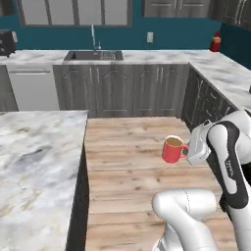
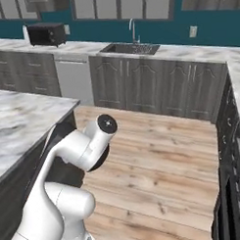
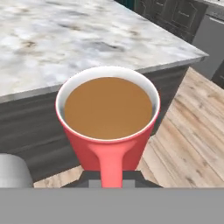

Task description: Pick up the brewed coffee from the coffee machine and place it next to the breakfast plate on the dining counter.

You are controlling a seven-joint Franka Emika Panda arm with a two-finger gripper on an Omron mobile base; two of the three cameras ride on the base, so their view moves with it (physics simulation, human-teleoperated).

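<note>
While your left base view shows the gripper [image 1: 188, 150] clamped on the red mug's [image 1: 172, 150] handle, your hand view reveals coffee [image 3: 108, 107] near the dining counter [image 3: 65, 39].

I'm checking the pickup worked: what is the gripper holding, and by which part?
The gripper holds the red coffee mug by its side handle, upright above the wooden floor.
</note>
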